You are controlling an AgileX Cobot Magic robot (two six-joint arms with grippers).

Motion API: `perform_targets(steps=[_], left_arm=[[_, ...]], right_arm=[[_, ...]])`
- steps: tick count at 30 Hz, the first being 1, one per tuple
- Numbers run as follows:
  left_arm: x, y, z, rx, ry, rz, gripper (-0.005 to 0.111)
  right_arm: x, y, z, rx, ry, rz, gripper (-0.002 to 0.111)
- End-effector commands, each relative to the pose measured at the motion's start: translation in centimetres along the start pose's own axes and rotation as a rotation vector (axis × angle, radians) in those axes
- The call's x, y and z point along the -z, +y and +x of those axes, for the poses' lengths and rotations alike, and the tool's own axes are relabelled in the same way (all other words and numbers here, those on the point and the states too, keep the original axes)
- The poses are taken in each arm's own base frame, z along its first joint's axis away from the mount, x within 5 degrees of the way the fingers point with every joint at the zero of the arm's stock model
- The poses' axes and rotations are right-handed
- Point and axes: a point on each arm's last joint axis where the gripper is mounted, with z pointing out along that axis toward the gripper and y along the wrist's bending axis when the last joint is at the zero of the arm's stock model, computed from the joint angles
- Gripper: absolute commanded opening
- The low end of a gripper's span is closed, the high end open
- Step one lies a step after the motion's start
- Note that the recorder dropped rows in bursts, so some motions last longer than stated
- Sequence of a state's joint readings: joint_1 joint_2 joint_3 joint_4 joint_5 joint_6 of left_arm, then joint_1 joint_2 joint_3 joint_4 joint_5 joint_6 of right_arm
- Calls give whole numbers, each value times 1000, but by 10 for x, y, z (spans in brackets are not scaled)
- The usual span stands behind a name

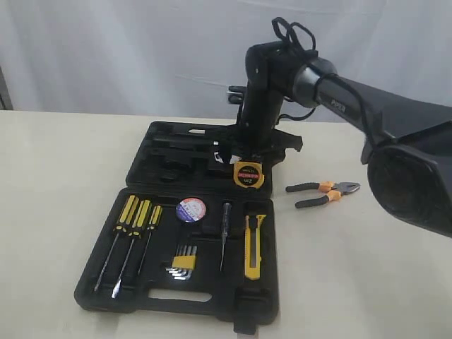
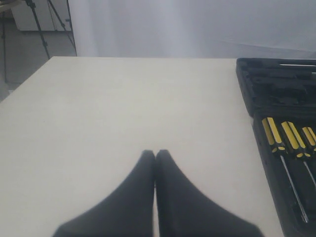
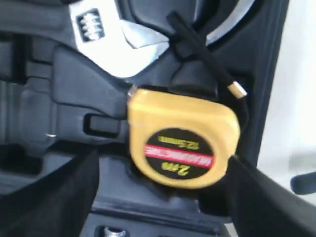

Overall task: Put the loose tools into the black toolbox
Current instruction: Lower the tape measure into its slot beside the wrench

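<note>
Between the spread fingers of the right hand sits the tape measure, label up, in the far half of the toolbox, at that half's right end and close to the hinge line. The fingers flank it, one on each side. One clearly stands off from the yellow shell; the other is at its edge, and I cannot tell if it touches. I read the hand as wide open and gripping nothing. Whether the tape measure is fully down in a recess is not clear, because in the exterior view it looks slightly tilted. The tape roll and the knife already lie in the near half, alongside the screwdrivers. That leaves the pliers as the one tool outside, on the counter just right of the box. They are level with the tape measure, so they lie to the right of the right hand and lower. Their long axis runs across the exterior view, with the handles toward the box and the nose pointing away from it. The right arm is plainly nearer to them. The left hand is pressed shut with nothing in it, over bare counter on the far side of the box, so it would have to cross the whole case to reach them. A grasp would likely want the fingers set across the handles.
</note>
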State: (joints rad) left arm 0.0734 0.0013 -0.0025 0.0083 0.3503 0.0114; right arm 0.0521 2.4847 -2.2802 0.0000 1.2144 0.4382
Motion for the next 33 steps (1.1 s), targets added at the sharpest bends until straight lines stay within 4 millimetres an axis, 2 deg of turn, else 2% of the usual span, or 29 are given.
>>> perform_targets(steps=[1,5,7,9,13,20,23,33], left_arm=[[0,-1,0,11,-7,7,0],[0,-1,0,11,-7,7,0],[0,-1,0,11,-7,7,0],[0,-1,0,11,-7,7,0],[0,-1,0,11,-7,7,0],[0,-1,0,11,-7,7,0],[0,-1,0,11,-7,7,0],[0,-1,0,11,-7,7,0]], right_arm=[[18,-1,-2,17,-31,4,68],[20,-2,-3,48,-40,15,68],[20,-2,-3,72,-40,16,61],[20,-2,-3,89,-40,16,46],[20,-1,-9,135,-109,9,0],[20,-3,-17,186,-184,33,-1],[13,-4,-17,194,-180,47,-1],[-35,-5,-7,208,-72,51,-1]])
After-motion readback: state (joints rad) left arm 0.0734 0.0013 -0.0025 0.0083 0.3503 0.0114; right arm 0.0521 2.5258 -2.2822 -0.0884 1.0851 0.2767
